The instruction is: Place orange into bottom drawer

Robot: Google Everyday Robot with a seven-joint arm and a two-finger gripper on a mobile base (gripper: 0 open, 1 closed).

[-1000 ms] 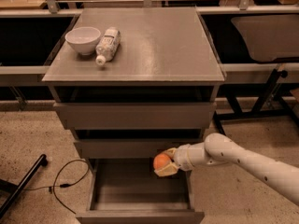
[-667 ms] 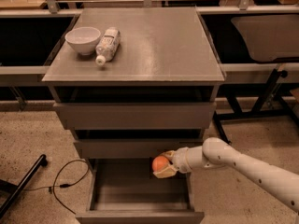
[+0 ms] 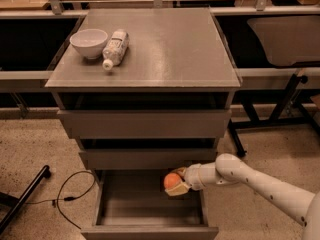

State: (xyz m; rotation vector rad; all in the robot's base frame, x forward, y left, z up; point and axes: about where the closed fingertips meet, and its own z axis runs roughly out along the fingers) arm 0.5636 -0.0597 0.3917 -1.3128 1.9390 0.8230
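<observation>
Markings: the clear bottle lying on its side on the desk carries a pale label, but no writing on it can be read. No other brand or lettering is legible on any item.

Desk top: a white bowl stands upright at the left rear. The bottle lies just beside it on its right, cap end pointing to the front.

Drawers: the upper two are pulled out slightly. The bottom drawer is drawn out well beyond them, its grey floor exposed.

Gripper: it reaches in from the right at the end of a white arm and sits over the right rear part of the bottom drawer, just under the front of the middle drawer.

Jaws: closed around the orange, one finger above it and one beneath.

Orange: held between the jaws, bulging out on their left side, above the drawer floor and clear of it.

Floor: a black cable loops on the speckled floor left of the desk.
</observation>
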